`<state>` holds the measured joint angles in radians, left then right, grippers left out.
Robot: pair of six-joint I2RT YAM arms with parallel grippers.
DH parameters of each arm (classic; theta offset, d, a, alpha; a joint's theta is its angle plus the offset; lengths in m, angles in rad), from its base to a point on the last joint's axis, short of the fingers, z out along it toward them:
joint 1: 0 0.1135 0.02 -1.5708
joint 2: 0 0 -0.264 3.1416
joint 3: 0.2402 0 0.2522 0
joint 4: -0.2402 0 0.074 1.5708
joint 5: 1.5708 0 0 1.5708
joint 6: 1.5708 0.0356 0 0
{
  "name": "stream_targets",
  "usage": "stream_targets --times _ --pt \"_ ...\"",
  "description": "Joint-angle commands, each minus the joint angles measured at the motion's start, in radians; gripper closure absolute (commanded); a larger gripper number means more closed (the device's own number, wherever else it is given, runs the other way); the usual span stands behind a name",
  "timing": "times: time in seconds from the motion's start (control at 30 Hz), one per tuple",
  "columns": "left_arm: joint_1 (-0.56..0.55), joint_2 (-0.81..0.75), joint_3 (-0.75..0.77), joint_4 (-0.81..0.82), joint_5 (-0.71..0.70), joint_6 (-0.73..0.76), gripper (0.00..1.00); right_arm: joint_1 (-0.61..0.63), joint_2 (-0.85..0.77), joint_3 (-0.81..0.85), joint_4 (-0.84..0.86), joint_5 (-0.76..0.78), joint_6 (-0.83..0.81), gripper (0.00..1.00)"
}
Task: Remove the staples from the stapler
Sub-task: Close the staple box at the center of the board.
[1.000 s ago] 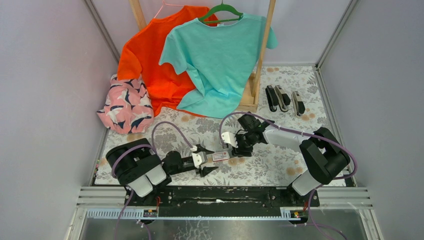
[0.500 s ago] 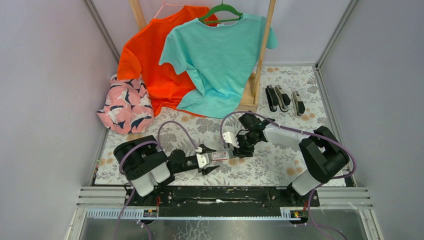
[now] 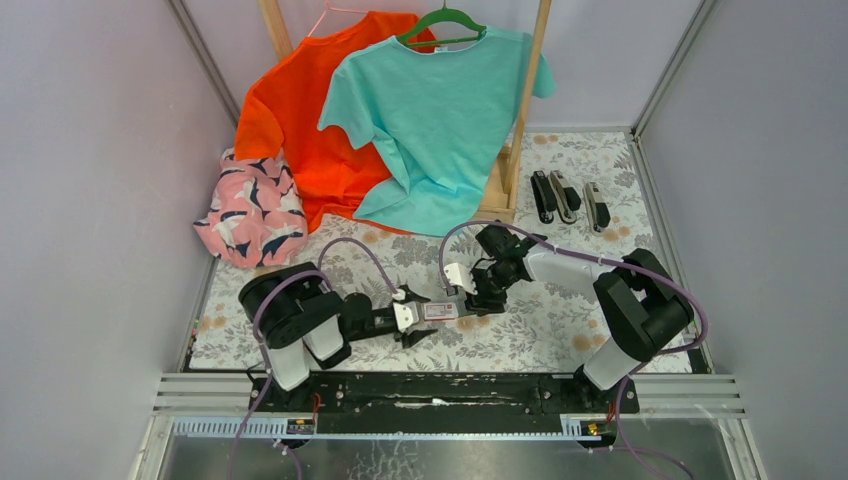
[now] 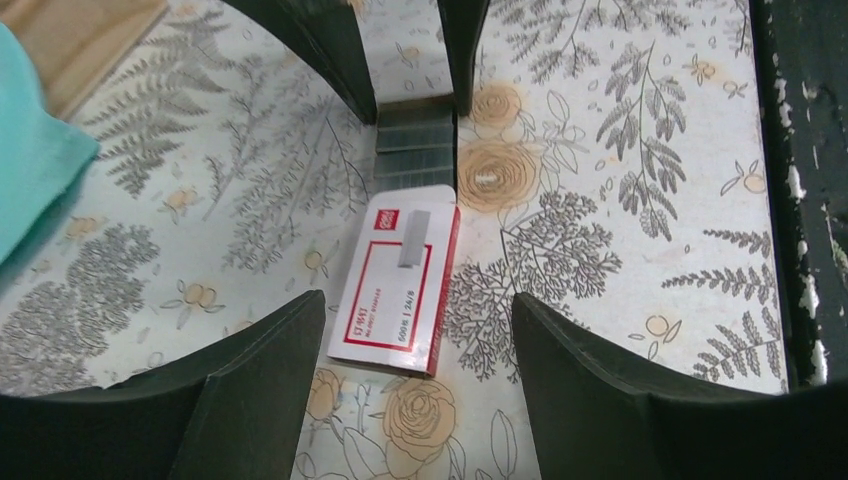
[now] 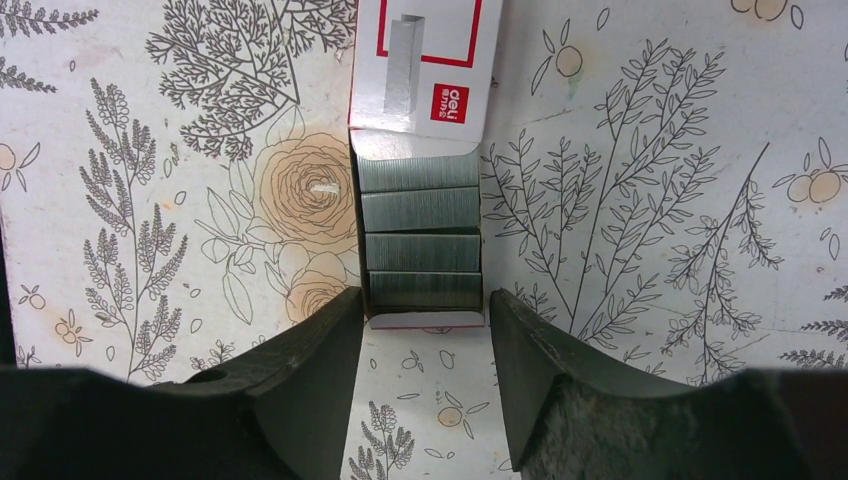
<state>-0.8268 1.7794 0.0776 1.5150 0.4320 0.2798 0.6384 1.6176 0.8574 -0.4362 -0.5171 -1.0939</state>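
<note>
Several silver-grey staples strips point(image 5: 420, 230) lie in the tray pulled out of a white-and-red staple box point(image 5: 425, 60). The box lies on the floral mat point(image 3: 440, 311). My right gripper point(image 5: 425, 300) is closed on the tray's near end, a finger against each side, and it also shows in the top view point(image 3: 478, 297). My left gripper point(image 4: 417, 300) is open, with a finger on each side of the box's point(image 4: 400, 280) other end and not touching it. In the left wrist view the staples point(image 4: 415, 150) sit beyond the box. Three staplers point(image 3: 565, 197) lie at the back right.
A wooden rack point(image 3: 522, 110) holds a teal shirt point(image 3: 440, 120) and an orange shirt point(image 3: 300, 130) at the back. A pink patterned cloth point(image 3: 250, 210) lies at the back left. The black base rail point(image 3: 440, 395) runs along the near edge.
My left arm has come down a little, its open fingers still around the box. The box and my right gripper have barely moved.
</note>
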Motion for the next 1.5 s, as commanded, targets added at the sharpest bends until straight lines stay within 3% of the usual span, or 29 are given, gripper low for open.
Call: stream_targets --times 0.0,0.37,0.67,0.93,1.13,1.47 --pt "0.013 0.033 0.009 0.083 0.002 0.021 0.23 -0.008 -0.012 0.028 -0.018 -0.015 -0.007 0.44" --pt "0.067 0.059 0.049 0.020 0.050 -0.012 0.30 -0.019 -0.020 0.032 -0.030 -0.017 -0.013 0.48" --pt "0.070 0.034 0.104 -0.157 0.131 0.032 0.41 -0.020 -0.024 0.035 -0.032 -0.021 -0.011 0.48" --pt "0.068 0.038 0.114 -0.184 0.127 0.035 0.43 -0.022 -0.028 0.033 -0.032 -0.026 -0.011 0.49" --pt "0.069 0.032 0.113 -0.185 0.107 0.014 0.38 -0.022 -0.026 0.034 -0.037 -0.042 -0.015 0.47" --pt "0.069 -0.026 0.124 -0.313 0.094 -0.036 0.41 -0.021 -0.031 0.036 -0.041 -0.049 -0.017 0.47"
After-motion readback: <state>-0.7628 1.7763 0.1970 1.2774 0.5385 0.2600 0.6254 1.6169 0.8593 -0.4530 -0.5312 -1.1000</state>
